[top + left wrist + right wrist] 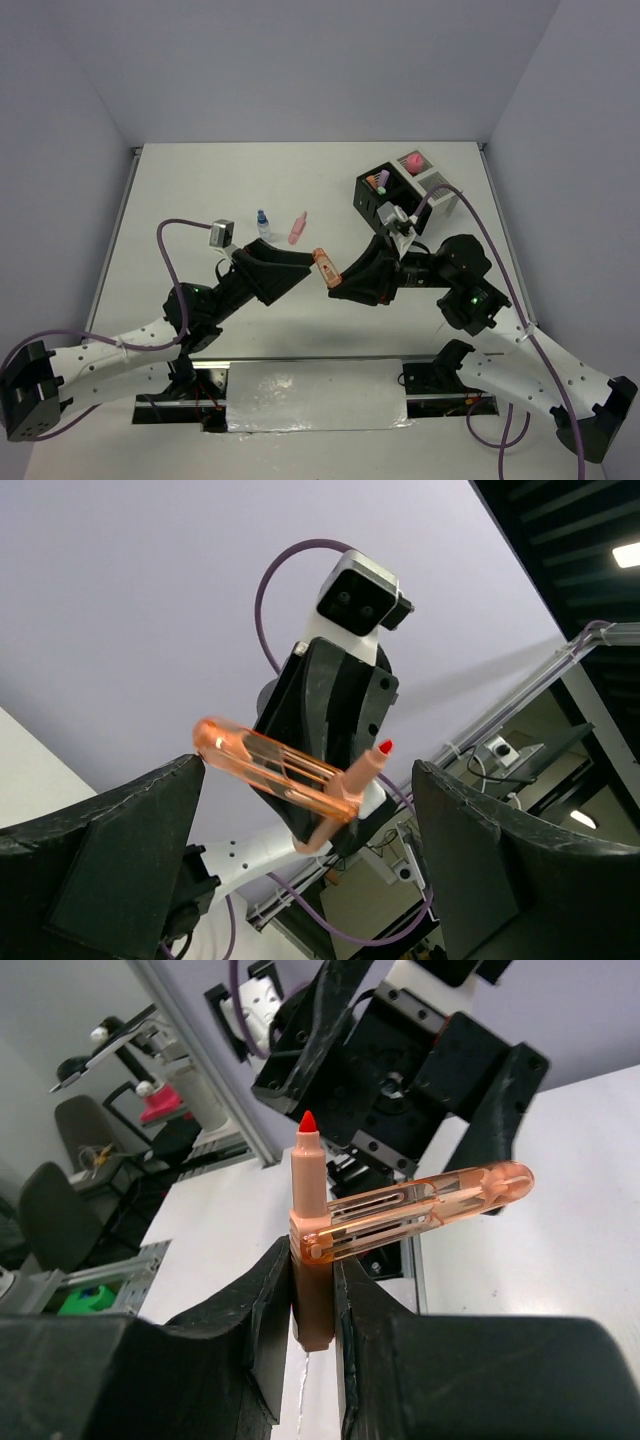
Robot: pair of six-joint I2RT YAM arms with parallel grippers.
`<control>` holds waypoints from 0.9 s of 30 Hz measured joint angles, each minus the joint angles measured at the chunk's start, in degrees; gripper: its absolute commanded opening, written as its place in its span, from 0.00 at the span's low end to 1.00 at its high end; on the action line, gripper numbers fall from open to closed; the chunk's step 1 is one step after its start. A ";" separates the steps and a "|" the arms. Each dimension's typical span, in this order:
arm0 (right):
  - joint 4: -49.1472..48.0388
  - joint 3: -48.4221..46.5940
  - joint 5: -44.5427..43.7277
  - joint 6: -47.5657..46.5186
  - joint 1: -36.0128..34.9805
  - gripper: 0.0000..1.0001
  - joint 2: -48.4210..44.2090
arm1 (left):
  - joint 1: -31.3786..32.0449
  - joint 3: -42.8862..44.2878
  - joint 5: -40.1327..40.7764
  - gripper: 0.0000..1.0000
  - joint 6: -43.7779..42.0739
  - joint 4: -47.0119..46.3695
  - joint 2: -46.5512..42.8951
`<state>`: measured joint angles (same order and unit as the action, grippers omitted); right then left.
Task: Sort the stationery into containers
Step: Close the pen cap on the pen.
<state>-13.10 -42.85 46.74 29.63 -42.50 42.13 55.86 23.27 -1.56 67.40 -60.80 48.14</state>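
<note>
My right gripper (337, 281) (313, 1262) is shut on the barrel of an orange highlighter (324, 266) (309, 1195) and holds it above the table's middle. The red tip is bare, and the clear orange cap (430, 1203) hangs sideways from the barrel. My left gripper (303, 264) (308, 776) faces it, open, its fingers on either side of the highlighter (285, 770) without touching. A pink highlighter (298, 228) and a small blue-capped bottle (263, 222) lie on the table behind. The black container (368, 205) holds purple and green items. The white container (441, 190) holds a pink item (411, 160).
Both containers stand together at the back right, just behind my right arm. A purple cable (170, 250) loops over my left arm. The white table (200, 180) is walled in by grey panels on three sides.
</note>
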 measured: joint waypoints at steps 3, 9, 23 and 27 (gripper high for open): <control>-1.75 1.14 1.60 0.68 0.00 0.00 -0.02 | -0.63 0.13 -0.70 0.98 0.33 -2.56 2.78; -2.86 1.86 2.73 0.96 0.00 0.00 -0.28 | -1.99 0.37 -2.21 0.96 1.92 -4.94 6.82; -1.70 7.30 3.56 -1.68 0.00 0.00 1.09 | -3.45 0.76 -4.07 0.71 2.47 -7.43 6.23; -1.29 7.28 2.95 -2.60 0.00 0.00 1.20 | -3.61 0.90 -4.76 0.58 3.13 -6.69 6.14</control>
<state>-14.39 -35.57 49.69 27.03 -42.50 43.33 52.25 24.16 -6.33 70.52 -67.48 54.28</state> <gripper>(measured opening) 0.259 0.628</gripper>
